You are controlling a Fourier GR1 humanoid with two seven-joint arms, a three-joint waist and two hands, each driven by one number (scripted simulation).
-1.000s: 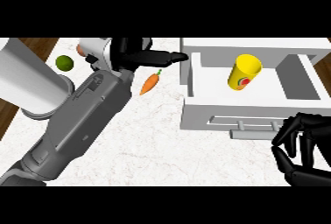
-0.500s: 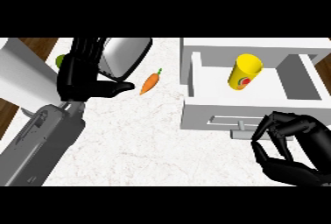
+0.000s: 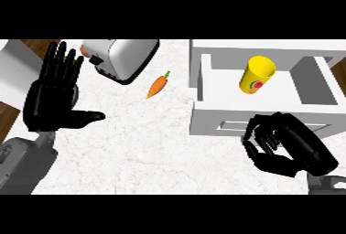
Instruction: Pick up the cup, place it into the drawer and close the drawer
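The yellow cup (image 3: 256, 75) was placed in the open drawer (image 3: 209, 98); closing remained, with the right hand (image 3: 287, 146) curled, empty, at its front.

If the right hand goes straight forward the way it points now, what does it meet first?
Probably the drawer's front panel: the right hand, fingers curled, sits just before it. Behind the panel stands the yellow cup. Height is unclear.

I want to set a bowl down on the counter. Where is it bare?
Bare counter lies between the left hand and the drawer, below the carrot. Crowded near the toaster and the right hand.
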